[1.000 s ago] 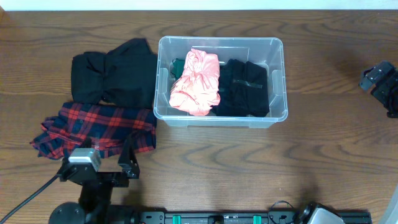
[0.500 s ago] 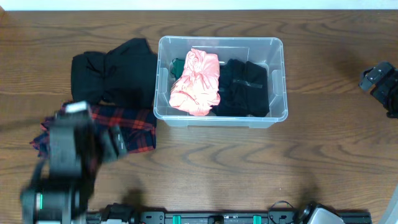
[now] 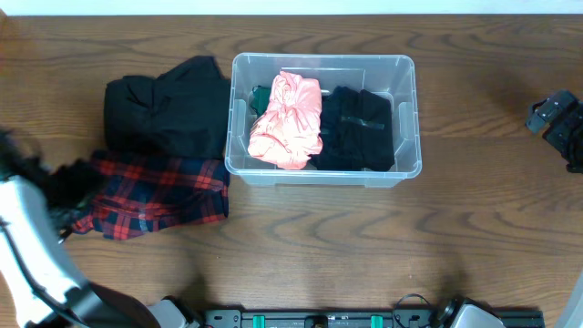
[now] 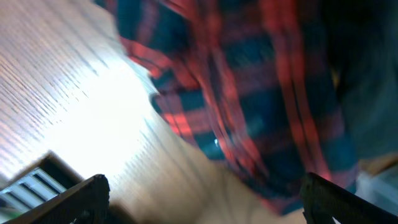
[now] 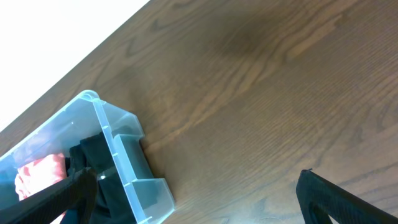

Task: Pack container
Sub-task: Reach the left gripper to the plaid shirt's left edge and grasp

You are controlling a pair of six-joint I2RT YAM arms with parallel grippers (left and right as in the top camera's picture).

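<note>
- Hovering over the plaid garment (image 3: 159,193): left gripper (image 4: 205,184), fingers spread wide, nothing held. Likely lining up a grab.
- Container (image 3: 323,174) sits mid-table, just right of the plaid. Pink garment (image 3: 287,118) and black garment (image 3: 357,129) are packed side by side inside.
- Black pile (image 3: 159,109) lies outside against its left wall, so it's a short carry.
- Right gripper (image 3: 557,118) is well apart at far right, wide open and empty, out of the way.

Table (image 3: 301,239): container (image 3: 321,178), plaid shirt (image 3: 159,191), black garment (image 3: 159,114)

No legible text or labels anywhere.
</note>
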